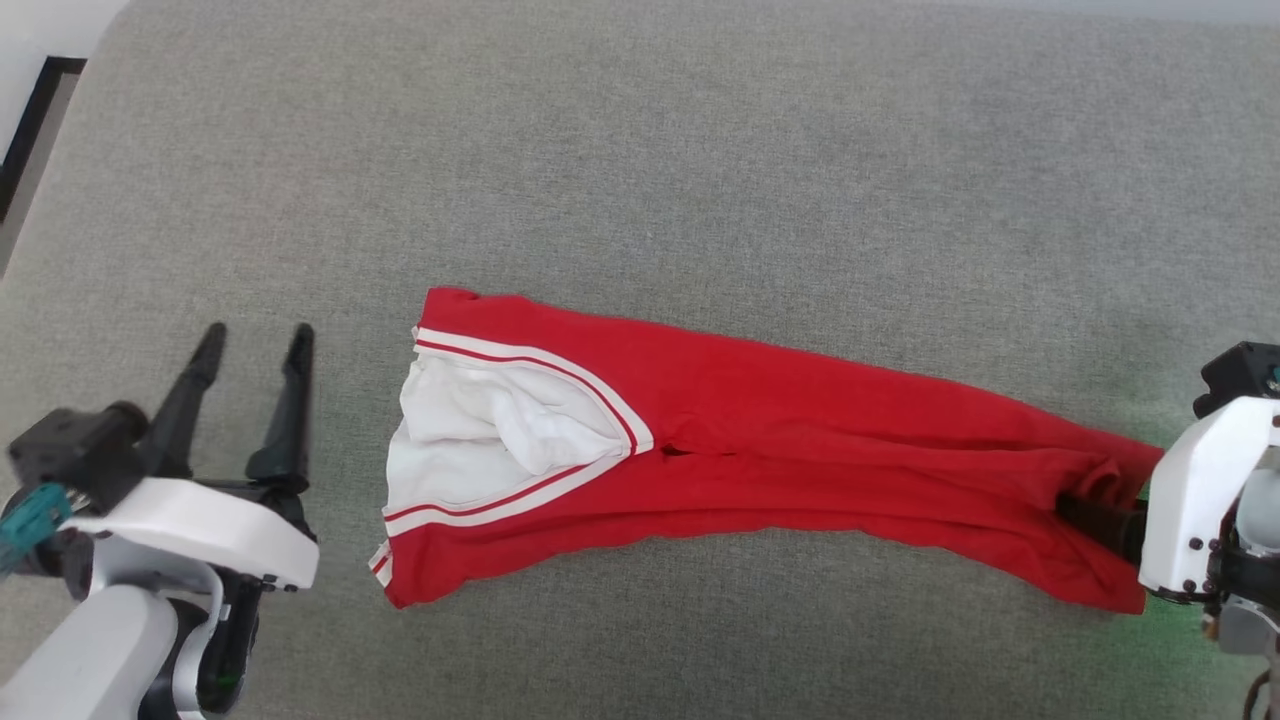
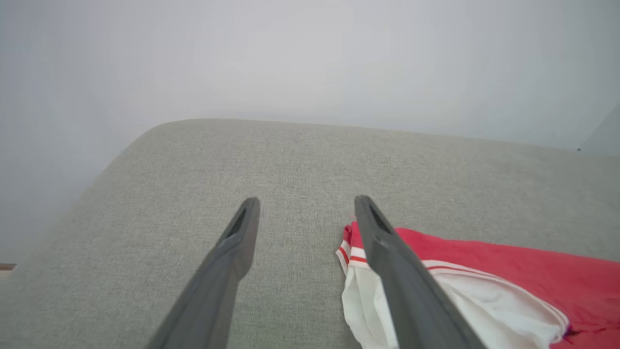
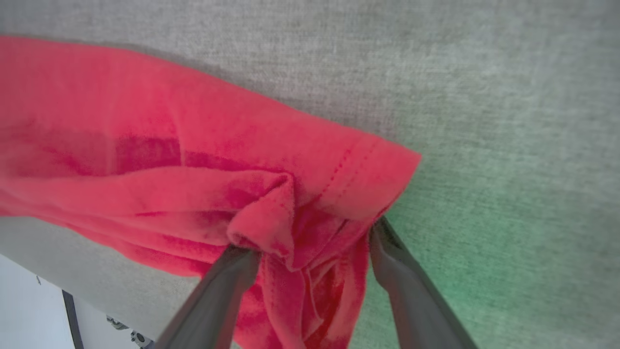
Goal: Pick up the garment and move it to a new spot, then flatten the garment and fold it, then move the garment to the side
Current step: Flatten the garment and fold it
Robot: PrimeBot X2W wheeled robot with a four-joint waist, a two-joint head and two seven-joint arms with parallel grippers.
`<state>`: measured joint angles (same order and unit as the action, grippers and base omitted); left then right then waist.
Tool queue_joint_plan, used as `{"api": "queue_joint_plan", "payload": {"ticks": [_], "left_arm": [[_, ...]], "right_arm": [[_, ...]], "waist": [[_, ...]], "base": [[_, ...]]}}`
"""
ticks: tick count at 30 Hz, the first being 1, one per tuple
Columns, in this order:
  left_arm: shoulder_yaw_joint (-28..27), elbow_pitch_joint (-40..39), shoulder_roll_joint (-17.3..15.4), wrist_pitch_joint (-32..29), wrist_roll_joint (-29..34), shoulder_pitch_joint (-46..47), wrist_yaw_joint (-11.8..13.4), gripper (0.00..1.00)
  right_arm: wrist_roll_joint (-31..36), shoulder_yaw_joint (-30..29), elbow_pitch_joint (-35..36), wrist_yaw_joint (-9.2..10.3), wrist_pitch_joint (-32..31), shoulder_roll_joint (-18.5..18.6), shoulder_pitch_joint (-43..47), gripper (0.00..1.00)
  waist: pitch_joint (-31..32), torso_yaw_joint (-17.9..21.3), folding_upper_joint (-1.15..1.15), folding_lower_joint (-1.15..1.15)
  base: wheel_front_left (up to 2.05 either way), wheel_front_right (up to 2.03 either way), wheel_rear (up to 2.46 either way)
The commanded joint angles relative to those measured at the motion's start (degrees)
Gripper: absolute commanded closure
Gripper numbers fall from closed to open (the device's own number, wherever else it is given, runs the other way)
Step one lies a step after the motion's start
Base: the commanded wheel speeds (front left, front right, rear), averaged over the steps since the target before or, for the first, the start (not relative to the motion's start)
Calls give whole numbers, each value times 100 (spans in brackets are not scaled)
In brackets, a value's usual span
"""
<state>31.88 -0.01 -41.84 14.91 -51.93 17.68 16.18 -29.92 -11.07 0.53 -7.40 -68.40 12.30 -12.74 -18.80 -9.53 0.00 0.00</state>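
Between the wide-spread fingers of my right gripper (image 3: 310,237), the red hem of the garment (image 1: 760,450) is lying bunched. My left gripper (image 2: 306,201) is gaping empty, with the garment's white-trimmed end resting just beside its fingers on the grey cushion (image 1: 700,150).

- Grey fabric-covered worktop (image 1: 700,150), woven texture, rounded corner at upper left in the left wrist view.
- Black strip (image 1: 30,120), upper left of the head view.
- Pale wall (image 2: 310,58) behind.
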Motion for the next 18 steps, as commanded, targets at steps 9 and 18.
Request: {"api": "queue_joint_plan", "payload": {"ticks": [9, 18], "left_arm": [[-1907, 245, 1414, 32, 1431, -1065, -1031, 0], [-3115, 544, 2528, 32, 2337, -1407, -2011, 0]], "right_arm": [[-818, 357, -388, -23, 333, -101, -239, 100], [-937, 206, -627, -9, 722, 303, -376, 100]], "waist": [[82, 39, 0, 0], [177, 101, 0, 0]], "base": [[0, 0, 0], [0, 0, 0]]}}
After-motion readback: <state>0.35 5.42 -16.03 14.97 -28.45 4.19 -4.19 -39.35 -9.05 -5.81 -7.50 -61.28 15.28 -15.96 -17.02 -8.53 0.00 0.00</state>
